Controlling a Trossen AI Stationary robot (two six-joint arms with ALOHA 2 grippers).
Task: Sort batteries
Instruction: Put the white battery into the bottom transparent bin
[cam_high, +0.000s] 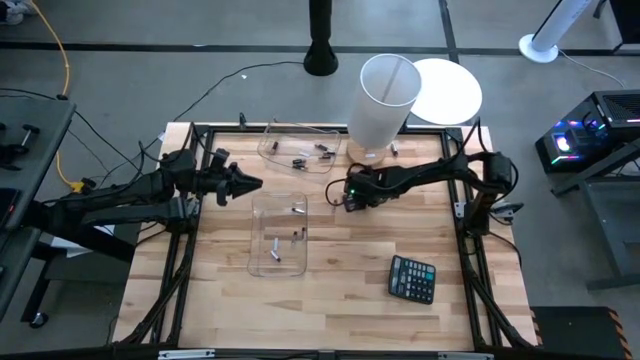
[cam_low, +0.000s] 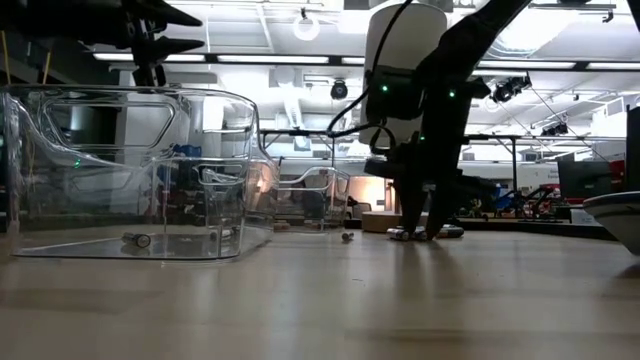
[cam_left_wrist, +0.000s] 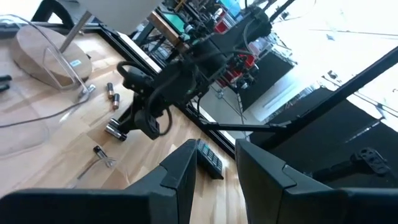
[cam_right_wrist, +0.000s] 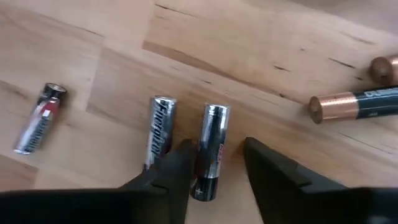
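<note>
Pale wood table (cam_high: 340, 300), black frame round the edge. Nearest the front edge: calculator (cam_high: 412, 278), lying flat on its own, well apart from both arms. Next back, a clear bin (cam_high: 277, 235) at mid-table w/ a few batteries (cam_high: 275, 248) in it; in low view its wall blocks much of the left side, one cell seen thru the plastic. Beyond the bin the right gripper (cam_right_wrist: 214, 163) is down at the table, fingers part open and straddling a silver battery (cam_right_wrist: 210, 151), w/ gaps showing either side, so not clamped. A 2nd silver cell (cam_right_wrist: 159, 132) lies just beside it, touching one finger; a 3rd (cam_right_wrist: 39, 118) lies apart; two copper-tipped cells (cam_right_wrist: 357, 104) are farther off, one cut off by the frame edge. Left gripper (cam_high: 250, 184) hangs above the table left of that spot, fingers part open, holding nothing. Farther back: 2nd clear bin (cam_high: 298, 150) w/ several cells, then a tall white tube (cam_high: 382, 110) tilted over the back edge, hiding whatever is under it. Labels on far cells too small to read.
</note>
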